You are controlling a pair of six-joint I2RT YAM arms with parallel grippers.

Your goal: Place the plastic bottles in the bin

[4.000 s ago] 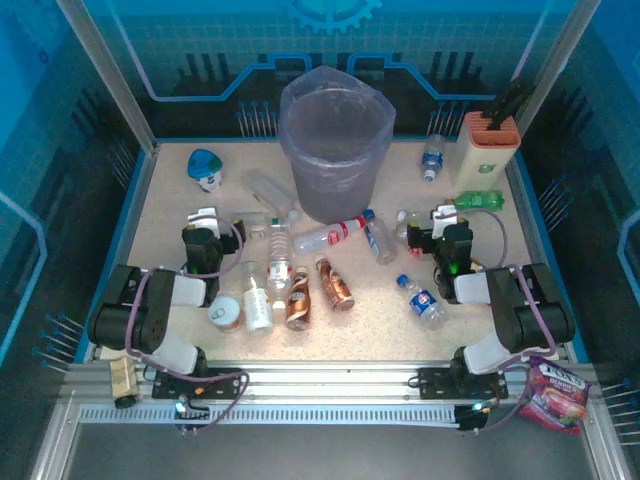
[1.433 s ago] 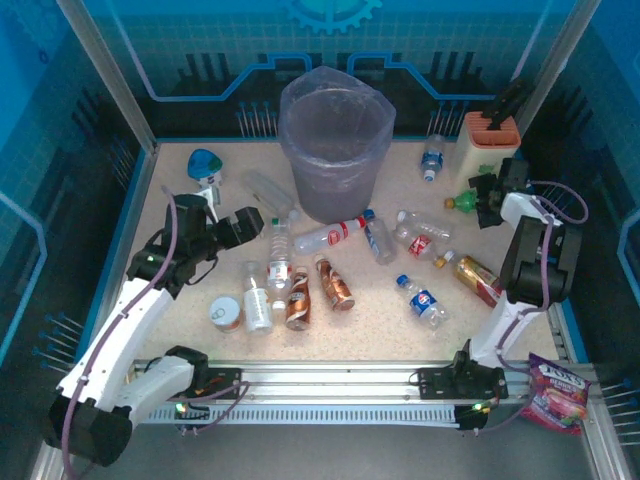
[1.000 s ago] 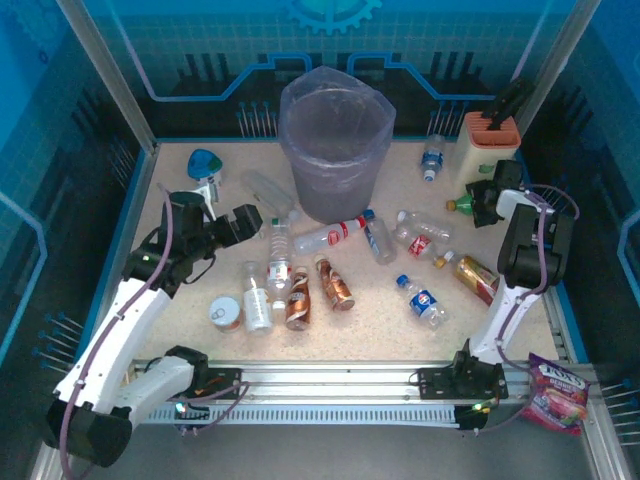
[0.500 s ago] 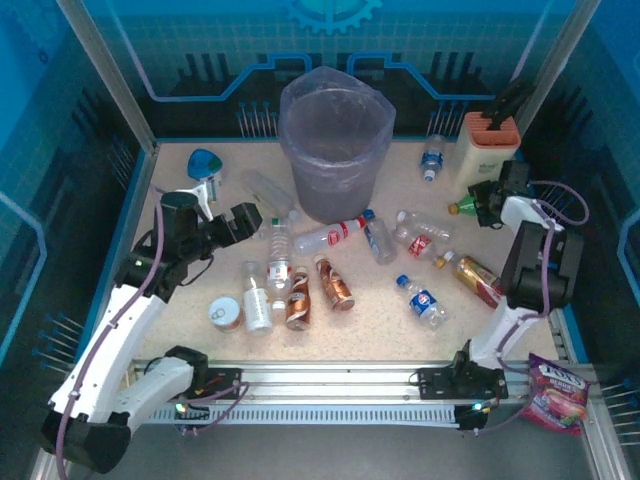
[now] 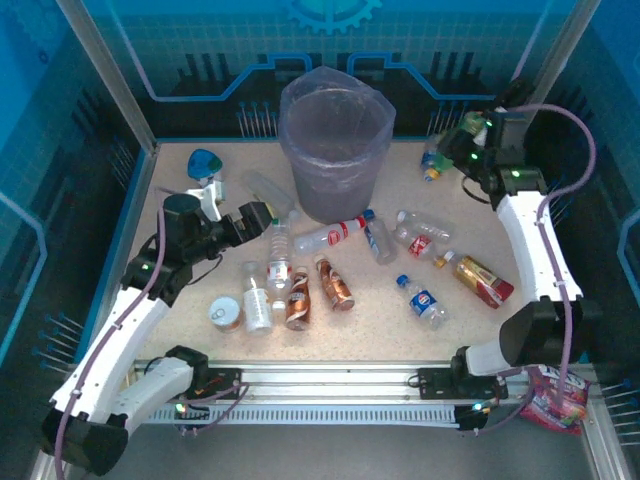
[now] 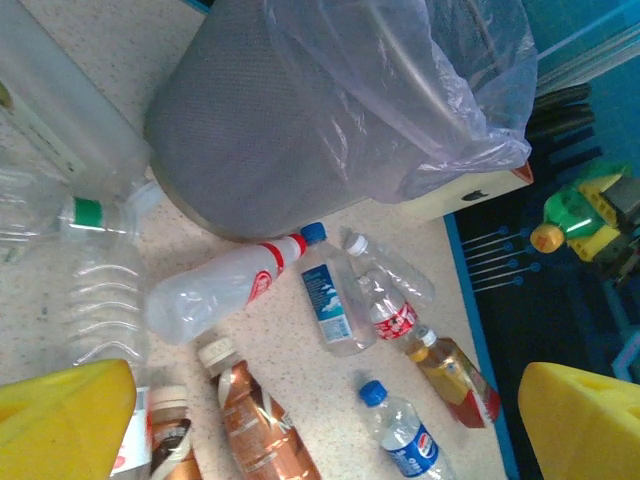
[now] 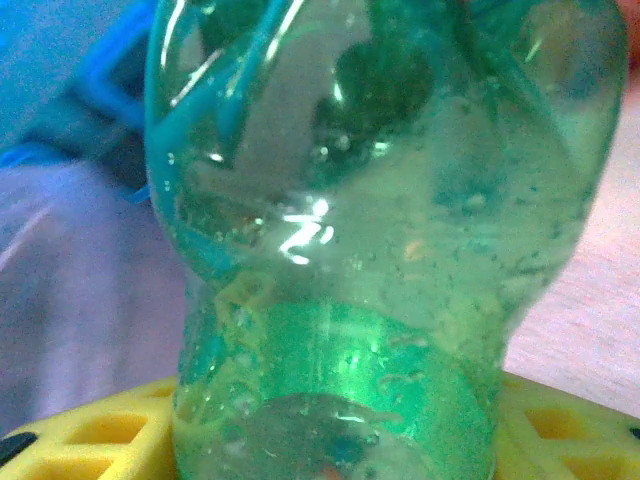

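Fingers on R (image 7: 565, 435) grip green bottle (image 7: 380, 230); L fingers (image 6: 60, 420) wide open.

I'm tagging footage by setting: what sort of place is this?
Likely a robot test cell: blue printed walls enclose the table, an aluminium rail runs along its near edge, and bottles lie scattered near a lined bin.

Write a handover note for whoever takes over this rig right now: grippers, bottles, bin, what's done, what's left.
Left gripper: open, empty, beside the clear bottles left of the bin.
Right gripper: shut on the green bottle, held in the air right of the bin, not over it.
Done: one bottle picked up; none seen in the bin.
Left: drop the green bottle in, then collect the rest lying on the table, including the copper bottles.
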